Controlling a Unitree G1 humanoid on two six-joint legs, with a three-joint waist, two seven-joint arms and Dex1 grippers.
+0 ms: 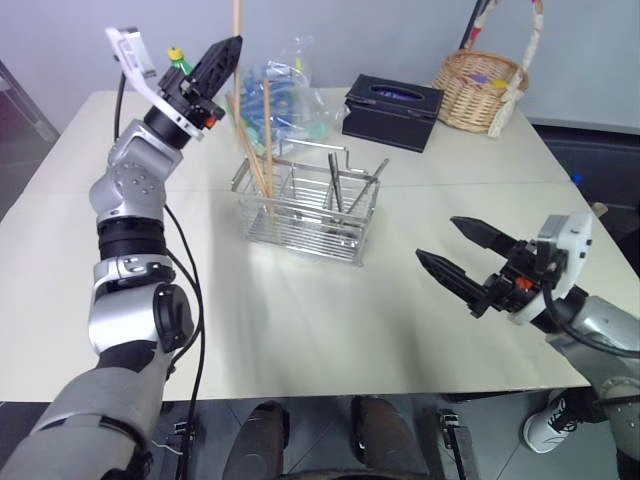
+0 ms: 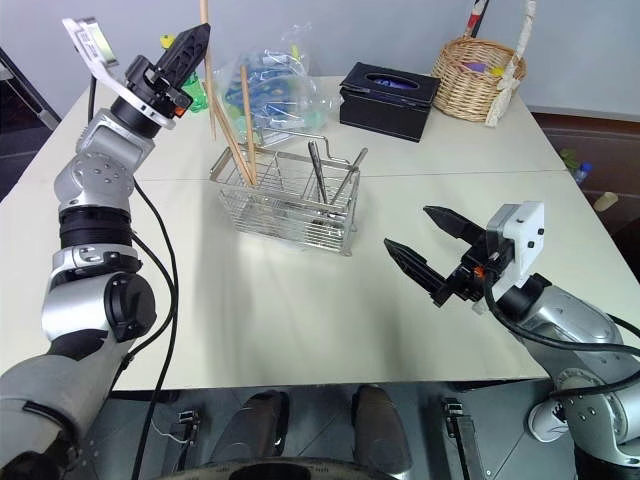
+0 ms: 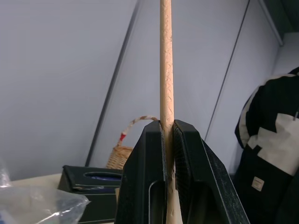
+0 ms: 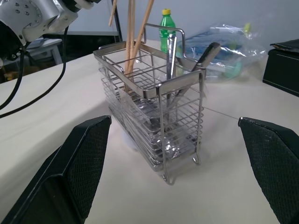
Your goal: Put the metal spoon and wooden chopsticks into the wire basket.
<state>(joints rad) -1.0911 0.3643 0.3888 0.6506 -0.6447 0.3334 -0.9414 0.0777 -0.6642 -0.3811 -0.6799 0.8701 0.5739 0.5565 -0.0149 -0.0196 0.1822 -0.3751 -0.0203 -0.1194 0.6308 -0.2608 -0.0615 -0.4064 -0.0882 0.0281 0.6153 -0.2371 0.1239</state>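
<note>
Left wrist view: my left gripper [image 3: 167,140] clamps chopstick [image 3: 166,60]. Right gripper [image 1: 462,257] wide open, empty. Next I lower stick into basket [image 1: 310,205], 10 o'clock compartment.

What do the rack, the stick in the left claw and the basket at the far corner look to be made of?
The rack: thin metal wire with a bright chrome-like shine. The stick pinched in the left claw: pale, unvarnished wood, judging by its matt, faintly grained surface. The basket: woven wicker or similar plant fibre, tan, with a wrapped tall handle.
</note>
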